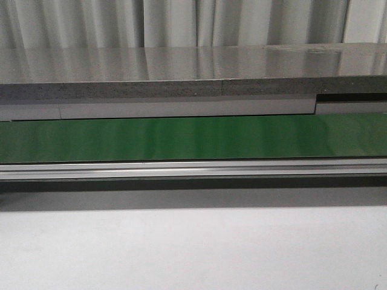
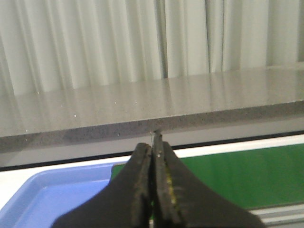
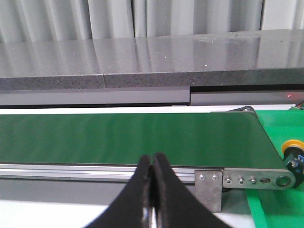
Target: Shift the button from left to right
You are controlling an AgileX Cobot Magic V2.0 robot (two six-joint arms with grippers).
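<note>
Both tools, left (image 2: 153, 156) and right (image 3: 152, 164), are pressed together, empty; the button (image 3: 293, 153), probably rigid and light, suits gripping by its blocky body.

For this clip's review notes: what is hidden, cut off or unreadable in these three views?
- Black push-button with yellow cap: right wrist view only, cut by the frame edge; its resting surface is unclear.
- Blue plastic tray: left wrist view, partly behind the shut left pincer and cropped; contents unseen.
- Green conveyor belt: front view, both ends cropped; neither arm appears.
- Right pincer: shut, hiding the rail behind.
</note>
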